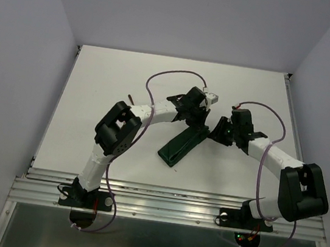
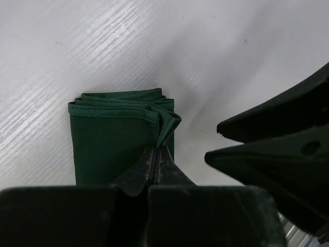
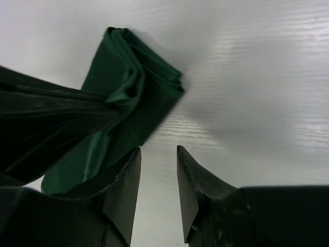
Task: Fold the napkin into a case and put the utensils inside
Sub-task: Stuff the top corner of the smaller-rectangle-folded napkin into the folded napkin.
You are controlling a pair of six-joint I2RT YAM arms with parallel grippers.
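Centre frame, the dark green cloth napkin [image 1: 177, 148] lies folded into a long narrow strip on the white tabletop [image 1: 250, 86], slanting from lower left up to the right. The left gripper [image 1: 200, 124] is down on the strip's upper end, and the right gripper [image 1: 218, 133] sits just to its right, close alongside. Both sets of jaws are too dark to read from up here. Up and left of the left arm [image 1: 114, 132], a slim reddish-brown wooden utensil [image 1: 131, 98] peeks out, mostly hidden.
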